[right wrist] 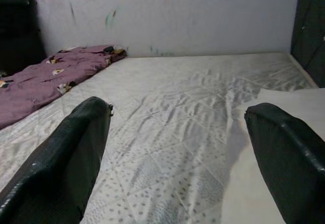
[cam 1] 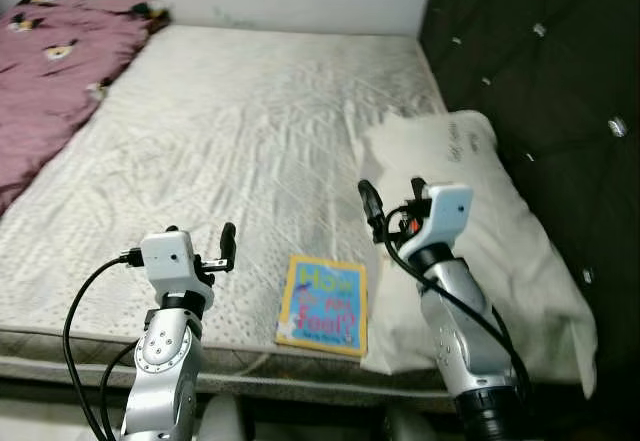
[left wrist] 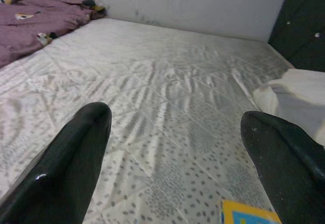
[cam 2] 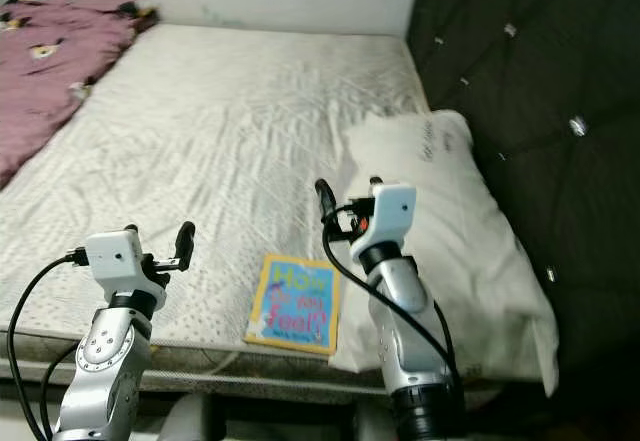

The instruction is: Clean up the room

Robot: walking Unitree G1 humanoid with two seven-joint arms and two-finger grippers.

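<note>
- The bed point(cam 1: 230, 131) takes up most of the space: a bare mattress under a white quilted cover printed with small grey dots, creased in long diagonal folds.
- Beyond the bed's far edge stands a pale wall point(right wrist: 167, 16) with a few small marks of colour on it.
- Along the bed's head end runs a dark tufted headboard point(cam 1: 540, 81), studded with shiny buttons.
- A maroon blanket point(cam 1: 50, 71) with small patterned patches lies bunched on the far corner of the bed, at the end away from the headboard.
- A white pillow point(cam 1: 480, 231) lies on the bed against the headboard, one end hanging past the bed's near edge.
- A children's book point(cam 1: 323, 304) with a yellow and blue cover lies flat on the bed at its near edge, just beside the pillow, its cover facing up.
- The left gripper point(cam 1: 205, 246) hovers over the bed's near edge, beside the book on the side away from the pillow; its two black fingers point(left wrist: 76, 163) are spread wide with nothing between them.
- The right gripper point(cam 1: 392, 201) hangs above the bed where pillow meets mattress, past the book's far end; its fingers point(right wrist: 71, 163) are likewise spread apart and hold nothing.
- No box, basket or bin is on the bed.
</note>
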